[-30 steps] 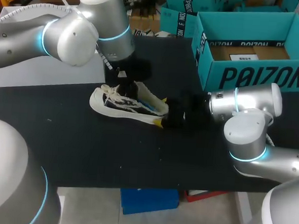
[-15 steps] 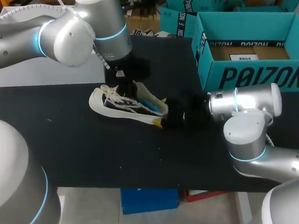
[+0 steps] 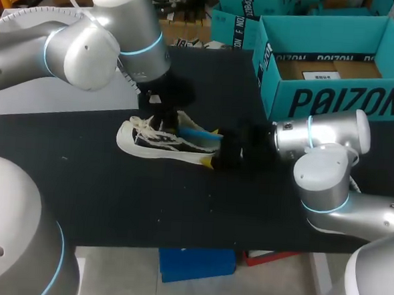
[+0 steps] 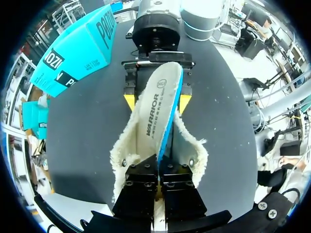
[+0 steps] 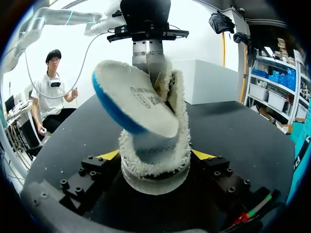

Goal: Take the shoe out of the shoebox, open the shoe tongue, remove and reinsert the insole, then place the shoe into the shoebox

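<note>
Now the left gripper, clamping the insole, has drawn it farther from the shoe the right gripper grips.

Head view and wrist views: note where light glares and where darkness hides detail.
Head view: glare on the left arm; the right gripper merges with the black table. Right wrist view: washed-out white behind the insole. Left wrist view: shoe evenly lit.

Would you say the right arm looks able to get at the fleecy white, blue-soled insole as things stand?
Probably not: the right claw is shut on the heel of the fleece-lined white shoe, and the left claw grips the fleecy white, blue-soled insole.
</note>
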